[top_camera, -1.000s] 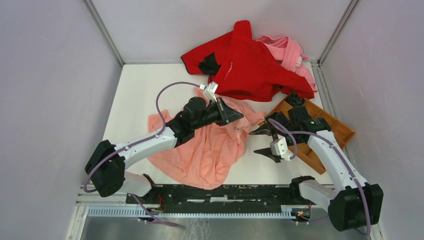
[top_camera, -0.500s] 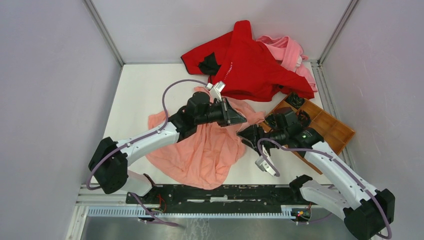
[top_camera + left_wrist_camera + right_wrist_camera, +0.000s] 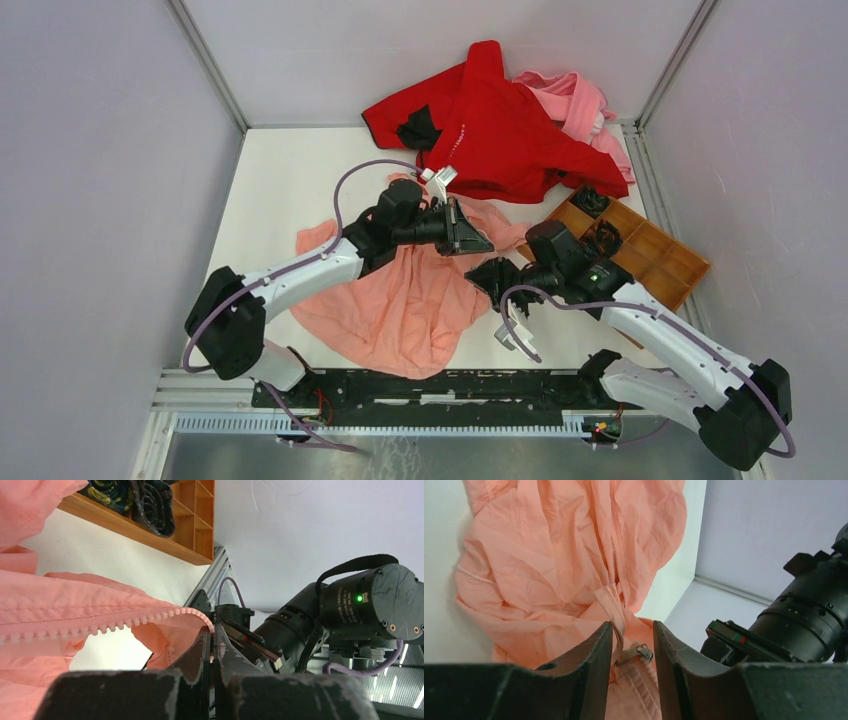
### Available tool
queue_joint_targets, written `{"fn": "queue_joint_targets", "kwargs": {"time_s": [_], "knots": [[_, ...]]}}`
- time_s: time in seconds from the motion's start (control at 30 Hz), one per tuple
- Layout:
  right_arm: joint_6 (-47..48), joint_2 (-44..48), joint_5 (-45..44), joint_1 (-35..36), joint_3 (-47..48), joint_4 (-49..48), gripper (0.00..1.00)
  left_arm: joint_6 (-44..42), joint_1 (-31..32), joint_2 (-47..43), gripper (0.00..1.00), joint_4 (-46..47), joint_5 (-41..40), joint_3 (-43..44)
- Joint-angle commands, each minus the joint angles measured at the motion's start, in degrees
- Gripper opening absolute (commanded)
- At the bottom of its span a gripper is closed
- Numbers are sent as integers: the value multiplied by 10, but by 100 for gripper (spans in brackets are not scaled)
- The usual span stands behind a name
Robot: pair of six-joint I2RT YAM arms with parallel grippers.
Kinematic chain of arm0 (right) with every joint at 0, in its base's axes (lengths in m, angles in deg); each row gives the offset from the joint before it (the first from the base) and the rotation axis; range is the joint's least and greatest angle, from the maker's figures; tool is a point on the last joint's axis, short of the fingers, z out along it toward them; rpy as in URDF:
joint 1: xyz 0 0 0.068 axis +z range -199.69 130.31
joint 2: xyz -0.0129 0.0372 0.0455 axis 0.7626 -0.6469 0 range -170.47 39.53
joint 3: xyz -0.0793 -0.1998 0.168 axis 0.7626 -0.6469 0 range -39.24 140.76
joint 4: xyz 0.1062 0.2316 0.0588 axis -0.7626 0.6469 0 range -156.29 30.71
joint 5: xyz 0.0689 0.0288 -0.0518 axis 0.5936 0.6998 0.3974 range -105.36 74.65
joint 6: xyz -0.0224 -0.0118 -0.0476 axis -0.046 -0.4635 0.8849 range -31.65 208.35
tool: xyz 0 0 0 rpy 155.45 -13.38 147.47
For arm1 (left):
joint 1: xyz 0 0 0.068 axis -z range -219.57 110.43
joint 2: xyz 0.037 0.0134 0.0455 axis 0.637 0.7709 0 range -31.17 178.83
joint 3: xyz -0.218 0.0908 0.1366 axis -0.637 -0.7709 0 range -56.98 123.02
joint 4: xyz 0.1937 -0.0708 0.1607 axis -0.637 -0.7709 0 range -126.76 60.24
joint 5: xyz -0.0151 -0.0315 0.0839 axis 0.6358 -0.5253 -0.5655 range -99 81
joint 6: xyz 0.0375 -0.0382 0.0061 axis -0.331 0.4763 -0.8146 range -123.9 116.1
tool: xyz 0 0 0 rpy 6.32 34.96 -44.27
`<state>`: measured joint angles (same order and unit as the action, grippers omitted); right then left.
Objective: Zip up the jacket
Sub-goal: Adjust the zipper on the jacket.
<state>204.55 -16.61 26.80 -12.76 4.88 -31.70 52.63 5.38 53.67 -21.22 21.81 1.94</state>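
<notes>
The salmon-pink jacket (image 3: 400, 300) lies crumpled on the white table, mostly under my left arm. My left gripper (image 3: 485, 243) is shut on the jacket's edge; in the left wrist view the zipper teeth (image 3: 125, 622) run across to the pinched fingertips of that gripper (image 3: 212, 630). My right gripper (image 3: 490, 275) sits just right of it, at the jacket's right edge. In the right wrist view the metal zipper pull (image 3: 636, 654) lies between the right gripper's (image 3: 632, 625) jaws, which stand apart with a narrow gap on each side of it.
A bright red garment (image 3: 500, 130) and a paler pink one (image 3: 585, 100) are heaped at the back. A wooden compartment tray (image 3: 650, 250) holding dark rolled items sits at the right, behind my right arm. Walls enclose the table on three sides.
My right arm swung left from the tray to the jacket's edge, and its jaws narrowed around the zipper pull. The left gripper stayed shut and shifted slightly.
</notes>
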Motion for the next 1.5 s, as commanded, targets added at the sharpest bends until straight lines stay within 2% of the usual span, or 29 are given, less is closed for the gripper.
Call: {"fn": "queue_joint_targets", "kwargs": {"time_s": [0.0, 0.13, 0.3, 0.37, 0.43, 0.53, 0.67, 0.77, 1.17, 1.47], "knots": [[-26, -5, -36, 29, 3, -25, 39, 2, -4, 7, 2, 17, 42, 24], [-43, -17, -67, 40, 13, -34, 32, 2, -6, 9, 2, 20, 51, 24], [-66, -14, -71, 51, 26, -10, 9, 2, -15, 10, 2, 26, 54, 22], [-104, -7, -46, 54, 33, -1, 1, 3, -19, 12, 2, 34, 52, 20], [-158, 3, -6, 54, 44, 4, 0, 6, -22, 15, 2, 46, 48, 17], [-289, 16, 42, 54, 72, -15, 0, 7, -27, 20, 2, 59, 42, 15], [-496, 24, 55, 51, 107, -85, 0, -1, -32, 31, 2, 60, 33, 15], [-595, 20, 71, 43, 112, -132, 0, -2, -33, 41, 2, 69, 33, 15], [-709, 29, 125, 12, 51, -212, 0, -39, -36, 29, 2, 124, 30, -4], [-737, 35, 165, 12, -42, -261, 0, -76, -35, 19, 2, 267, 12, -72]]}}
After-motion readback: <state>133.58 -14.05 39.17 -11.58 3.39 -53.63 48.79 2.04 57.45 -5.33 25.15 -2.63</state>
